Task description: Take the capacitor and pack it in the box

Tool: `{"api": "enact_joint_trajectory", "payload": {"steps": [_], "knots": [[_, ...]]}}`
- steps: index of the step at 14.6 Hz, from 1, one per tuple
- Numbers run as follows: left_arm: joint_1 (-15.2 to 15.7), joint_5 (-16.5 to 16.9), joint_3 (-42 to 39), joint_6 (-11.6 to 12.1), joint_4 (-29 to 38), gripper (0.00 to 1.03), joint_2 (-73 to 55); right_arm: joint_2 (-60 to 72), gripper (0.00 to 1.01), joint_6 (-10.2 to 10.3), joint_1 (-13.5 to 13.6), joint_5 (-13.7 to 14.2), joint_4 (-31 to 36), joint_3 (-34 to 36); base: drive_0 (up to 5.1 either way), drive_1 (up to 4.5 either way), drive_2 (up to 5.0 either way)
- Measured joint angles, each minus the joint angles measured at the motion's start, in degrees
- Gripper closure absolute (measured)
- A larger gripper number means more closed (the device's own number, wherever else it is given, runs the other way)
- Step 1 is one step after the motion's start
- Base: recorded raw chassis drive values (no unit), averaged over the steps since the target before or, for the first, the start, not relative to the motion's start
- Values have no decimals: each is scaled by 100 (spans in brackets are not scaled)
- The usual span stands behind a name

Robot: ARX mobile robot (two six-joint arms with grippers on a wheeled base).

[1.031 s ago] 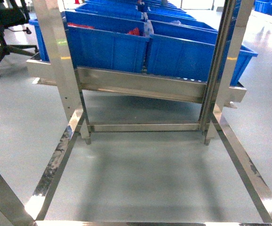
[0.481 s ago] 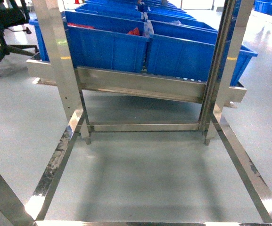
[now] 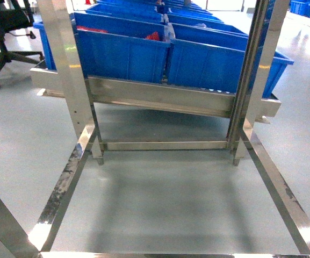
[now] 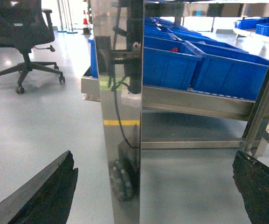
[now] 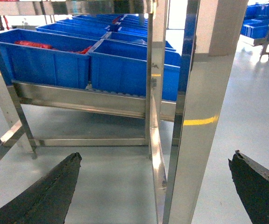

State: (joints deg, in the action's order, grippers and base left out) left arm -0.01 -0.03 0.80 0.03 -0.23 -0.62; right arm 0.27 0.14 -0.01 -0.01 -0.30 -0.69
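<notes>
Both grippers, left [image 4: 155, 186] and right [image 5: 155, 186], hang spread and empty before the rack's blue bins [image 3: 197, 59]; no capacitor shows, probably small, light, pinchable by its body.

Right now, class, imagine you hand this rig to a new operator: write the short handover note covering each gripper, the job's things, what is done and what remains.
Left gripper: open, empty, facing a steel post.
Right gripper: open, empty, near the rack upright.
Blue bins sit on the steel rack; red items show in one.
No capacitor or packing box can be made out in any view.
Done: nothing visible.
Left: find capacitor, pick it, pack it.
</notes>
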Motion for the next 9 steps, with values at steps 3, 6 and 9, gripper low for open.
{"api": "enact_joint_trajectory", "payload": {"steps": [3, 6, 9], "knots": [[0, 0, 0, 0, 0, 5, 0, 0, 3, 0, 0, 0, 0, 0, 0, 0, 0], [0, 0, 0, 0, -13, 5, 0, 0, 3, 0, 0, 0, -9, 0, 0, 0, 0], [0, -4, 0, 0, -11, 5, 0, 0, 3, 0, 0, 7, -7, 0, 0, 0, 0]]}}
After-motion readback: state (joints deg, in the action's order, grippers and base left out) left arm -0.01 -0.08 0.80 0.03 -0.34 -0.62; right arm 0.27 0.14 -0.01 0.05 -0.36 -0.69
